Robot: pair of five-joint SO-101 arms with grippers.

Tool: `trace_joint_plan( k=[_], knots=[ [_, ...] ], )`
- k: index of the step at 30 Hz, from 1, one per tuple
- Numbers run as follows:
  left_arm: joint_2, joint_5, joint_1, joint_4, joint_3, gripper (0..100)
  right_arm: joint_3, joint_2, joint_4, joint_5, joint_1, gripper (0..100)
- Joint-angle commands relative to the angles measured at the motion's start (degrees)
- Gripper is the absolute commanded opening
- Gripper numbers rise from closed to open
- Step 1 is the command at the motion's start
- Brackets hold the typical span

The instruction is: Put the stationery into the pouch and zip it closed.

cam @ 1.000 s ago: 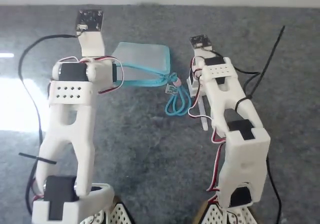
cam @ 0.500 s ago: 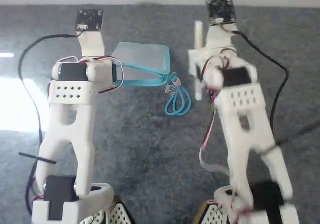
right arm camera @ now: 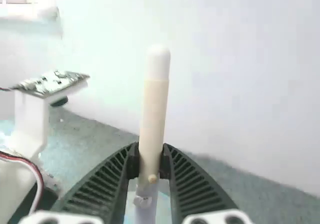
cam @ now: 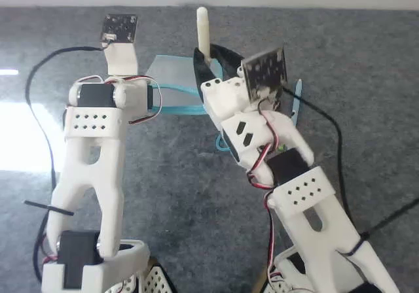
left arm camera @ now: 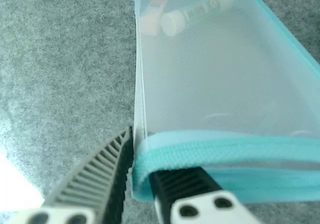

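Left claw (left arm camera: 136, 151): jaws nearly shut, pinching the teal zip edge of the pouch (left arm camera: 215, 74) at one corner. The pouch's near edge is held up off the grey worktop (left arm camera: 60, 59), its mouth open; the pouch is translucent mesh with teal trim. Inside, at the end away from the claw, are a white-capped tube (left arm camera: 195, 11) and a pale orange-tinted item (left arm camera: 150, 14) just beside it.

High view: the pouch (cam: 177, 77) sits between the two arms, partly hidden by both. A teal cord loop (cam: 221, 142) lies near its right corner, mostly under the right arm.

Right claw (right arm camera: 148, 166): jaws closed on a cream pen (right arm camera: 154, 99), gripped low on the barrel, with the rounded cap pointing away from the claw. From above, the right claw (cam: 208, 61) lines up with the pouch's right end.

Right of that arm, a thin teal stick (cam: 296, 106) lies on the worktop; cannot tell what it is.
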Motion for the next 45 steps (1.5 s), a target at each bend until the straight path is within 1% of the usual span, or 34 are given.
trace_joint_plan(
  k=[1,4,8,12,18,24,32,40,45],
  knots=[
    [-0.4,-0.4,0.4,1.2,-0.7,1,2.3,-2.9,-11.8,2.0,-0.6,0.6],
    [0.0,-0.4,1.8,3.4,-3.1,1,5.1,-2.9,-18.0,2.2,-0.8,0.6],
    [0.0,-0.1,4.7,8.1,-8.2,1,9.4,-2.9,-22.4,2.2,-3.9,0.6],
    [0.1,0.0,5.1,8.9,-9.9,1,12.0,-2.9,-26.2,3.2,-4.5,0.6],
    [-0.1,0.0,5.1,9.1,-11.3,1,15.8,-2.3,-26.9,3.3,-4.3,0.6],
    [-0.4,0.0,5.3,9.5,-12.1,1,16.4,-2.2,-26.9,3.2,-0.1,0.6],
    [-0.4,0.0,6.1,14.9,-17.0,1,16.2,-1.9,-29.7,3.3,0.1,0.6],
    [-0.4,-0.1,5.7,15.0,-17.5,1,15.9,6.3,-30.0,3.3,1.8,0.6],
    [-0.4,-0.1,5.7,14.9,-17.5,1,16.2,7.9,-29.6,3.3,2.7,0.7]
  ],
)
